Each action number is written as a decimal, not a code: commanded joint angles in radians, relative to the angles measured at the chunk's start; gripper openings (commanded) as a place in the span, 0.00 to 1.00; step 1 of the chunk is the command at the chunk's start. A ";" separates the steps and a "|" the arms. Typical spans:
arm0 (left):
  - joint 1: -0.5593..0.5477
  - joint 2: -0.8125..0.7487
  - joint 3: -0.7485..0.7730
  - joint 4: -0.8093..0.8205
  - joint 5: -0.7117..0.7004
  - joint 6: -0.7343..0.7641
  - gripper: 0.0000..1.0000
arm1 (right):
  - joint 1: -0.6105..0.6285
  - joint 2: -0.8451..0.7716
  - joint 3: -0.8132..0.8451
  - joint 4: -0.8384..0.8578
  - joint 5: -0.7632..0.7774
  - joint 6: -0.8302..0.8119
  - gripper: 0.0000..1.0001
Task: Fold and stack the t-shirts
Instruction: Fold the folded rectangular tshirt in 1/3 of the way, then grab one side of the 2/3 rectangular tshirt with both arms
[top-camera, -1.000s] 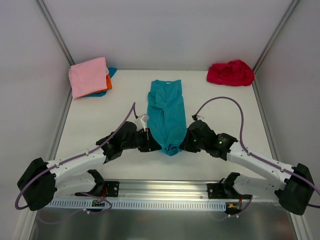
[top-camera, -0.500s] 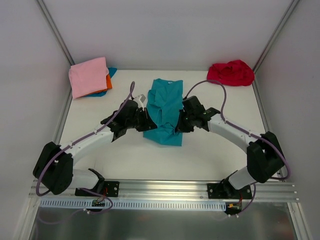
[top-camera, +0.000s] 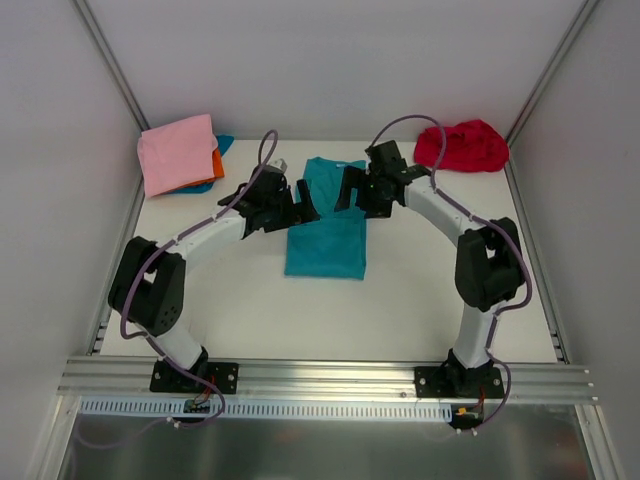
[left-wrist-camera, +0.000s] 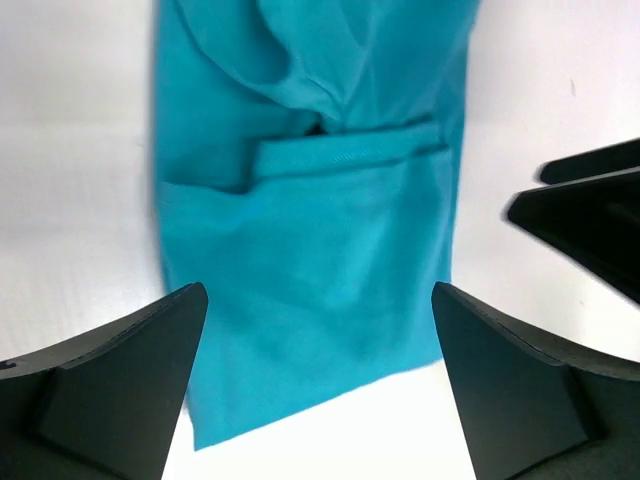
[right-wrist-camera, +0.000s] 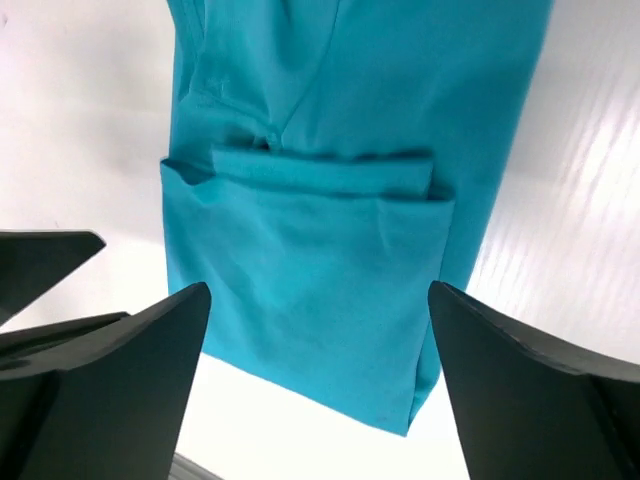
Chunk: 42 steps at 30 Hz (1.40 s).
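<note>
A teal t-shirt lies in the middle of the white table, its near third folded over onto its middle. My left gripper hovers at the fold's far left, my right gripper at its far right. Both stand open above the cloth and hold nothing. In the left wrist view the teal t-shirt fills the gap under the open left gripper, with the right gripper's fingers at the right edge. The right wrist view shows the doubled teal t-shirt below the open right gripper.
A folded pink t-shirt tops a stack with orange and blue cloth at the far left corner. A crumpled red t-shirt lies at the far right corner. Enclosure walls bound the table; a metal rail runs along the near edge.
Both grippers carried the teal shirt's near hem away from the bases and laid it over the middle. They then opened and let it go.
</note>
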 joint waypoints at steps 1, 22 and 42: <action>0.006 -0.034 0.031 -0.036 -0.122 0.039 0.99 | -0.028 -0.007 0.102 -0.106 0.028 -0.106 0.99; 0.005 -0.356 -0.618 0.338 0.185 -0.005 0.99 | 0.058 -0.551 -0.731 0.240 -0.007 0.101 0.99; 0.011 -0.121 -0.646 0.586 0.232 -0.011 0.99 | 0.081 -0.389 -0.863 0.527 -0.053 0.202 0.85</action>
